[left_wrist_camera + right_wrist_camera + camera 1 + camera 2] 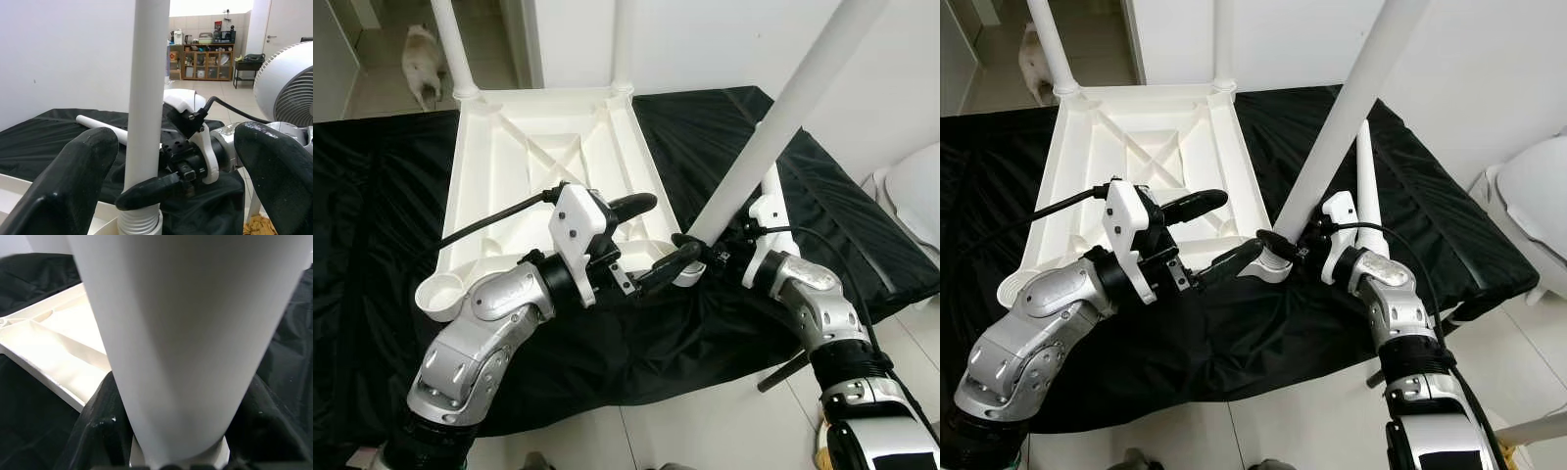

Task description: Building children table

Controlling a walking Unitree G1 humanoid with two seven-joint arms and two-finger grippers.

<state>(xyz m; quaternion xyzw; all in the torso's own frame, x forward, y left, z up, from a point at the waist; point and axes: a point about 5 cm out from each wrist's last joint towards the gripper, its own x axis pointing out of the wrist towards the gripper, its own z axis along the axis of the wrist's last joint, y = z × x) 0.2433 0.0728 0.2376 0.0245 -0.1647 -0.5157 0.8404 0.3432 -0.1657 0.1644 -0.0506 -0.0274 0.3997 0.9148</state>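
The right claw [697,247] is seen closed around the foot of a white table leg [773,127], which stands in the near right corner socket of the upturned white table top [548,147]. The left claw [641,240] is held wide apart just beside that socket, one finger above the ribbed underside and one reaching toward the leg's base. The table top is laid on a black sheet [372,215]. A loose white leg [1366,181] lies on the sheet behind the right arm. Two further legs [450,49] are already stood in the far corners. A dog [426,64] is visible on the floor beyond.
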